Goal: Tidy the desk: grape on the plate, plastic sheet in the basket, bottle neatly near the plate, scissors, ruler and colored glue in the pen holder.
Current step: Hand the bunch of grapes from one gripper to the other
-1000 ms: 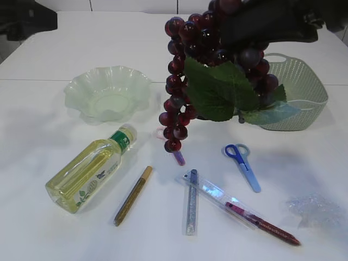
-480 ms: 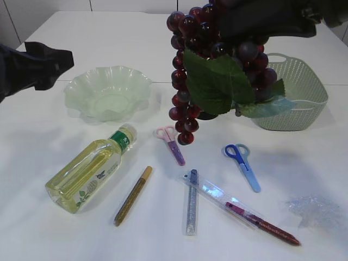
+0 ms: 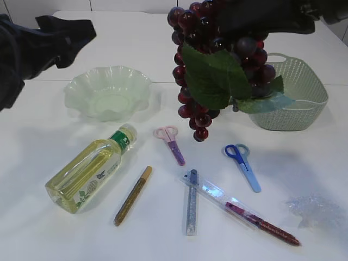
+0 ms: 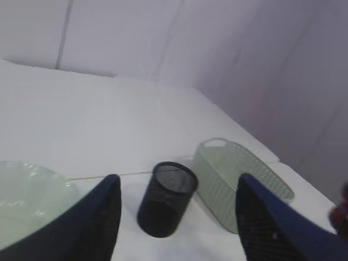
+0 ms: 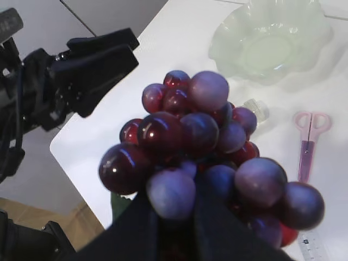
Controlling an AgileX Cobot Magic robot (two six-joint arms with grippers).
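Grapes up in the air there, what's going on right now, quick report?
Right hand shut on grape bunch, hanging above the table. Left hand open, empty, near plate. Plate bare, nothing blocking it.

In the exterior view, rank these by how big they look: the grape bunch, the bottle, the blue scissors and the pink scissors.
1. Grape bunch, though it hangs nearer the camera, which enlarges it.
2. Bottle.
3. Blue scissors.
4. Pink scissors, close to the blue pair, so that order is unsure.
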